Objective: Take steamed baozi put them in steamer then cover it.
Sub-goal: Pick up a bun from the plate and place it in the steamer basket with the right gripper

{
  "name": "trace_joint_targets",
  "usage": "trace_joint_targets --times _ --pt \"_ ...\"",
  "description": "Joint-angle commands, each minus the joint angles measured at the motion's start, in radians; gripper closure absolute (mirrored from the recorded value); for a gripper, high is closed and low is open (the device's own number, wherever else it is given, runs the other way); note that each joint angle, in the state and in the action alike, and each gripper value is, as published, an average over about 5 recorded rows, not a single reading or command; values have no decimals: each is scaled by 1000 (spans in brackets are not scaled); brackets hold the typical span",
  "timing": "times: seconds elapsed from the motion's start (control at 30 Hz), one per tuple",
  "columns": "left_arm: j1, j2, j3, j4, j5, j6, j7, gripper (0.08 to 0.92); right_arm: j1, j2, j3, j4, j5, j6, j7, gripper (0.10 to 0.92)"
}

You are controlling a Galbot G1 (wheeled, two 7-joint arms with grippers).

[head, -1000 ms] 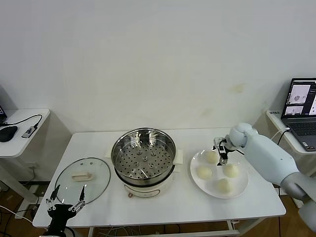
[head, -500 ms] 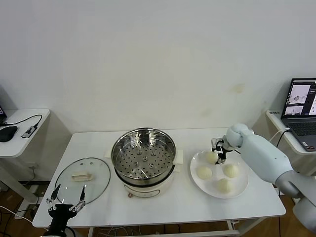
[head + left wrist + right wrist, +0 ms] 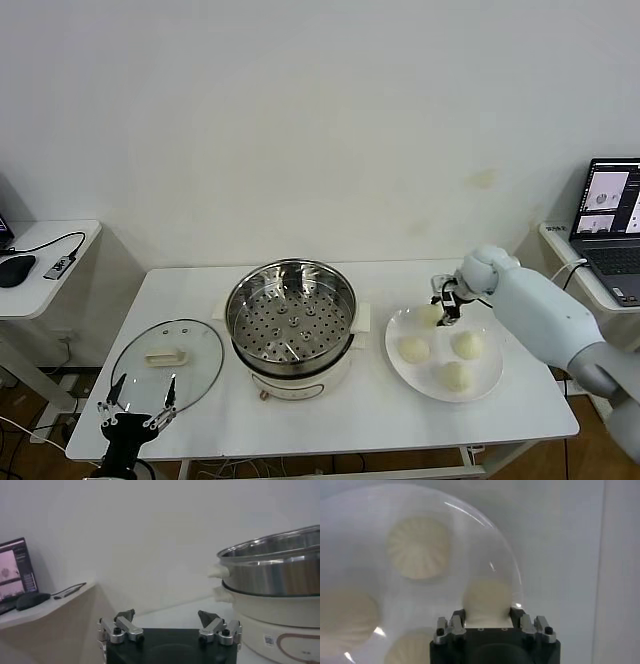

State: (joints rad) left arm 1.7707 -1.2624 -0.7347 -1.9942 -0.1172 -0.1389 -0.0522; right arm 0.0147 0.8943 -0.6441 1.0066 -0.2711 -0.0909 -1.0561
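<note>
Head view, nearest first: left gripper point(image 3: 137, 398) hangs off the tabletop's front-left corner, fingers spread wide, idle. Just beyond it the round clear glass lid with its cream bar handle point(image 3: 167, 353) lies flat, and the shiny steel steamer pot on a cream base point(image 3: 291, 312) sits mid-table, tray bare. Over by the right edge, the right gripper point(image 3: 444, 306) was open a second ago and has now clamped onto the farthest round cream-white dough bun point(image 3: 430, 314) on the flat white plate point(image 3: 488, 382), so first pick's underway. Right wrist view point(image 3: 490, 600) shows the pinch; head view mostly hides it.
</note>
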Motion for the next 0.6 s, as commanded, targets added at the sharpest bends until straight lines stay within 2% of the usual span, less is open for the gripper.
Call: trace_joint_targets --times 0.03,0.3,0.6 --pt "0 5 2 2 -41 5 -1 177 214 -97 -142 179 207 -8 -28 459" --pt "5 34 9 6 -111 20 7 177 490 -55 -334 234 434 14 -33 457" --pt "15 51 26 5 -175 26 22 177 614 153 -470 211 550 84 7 457"
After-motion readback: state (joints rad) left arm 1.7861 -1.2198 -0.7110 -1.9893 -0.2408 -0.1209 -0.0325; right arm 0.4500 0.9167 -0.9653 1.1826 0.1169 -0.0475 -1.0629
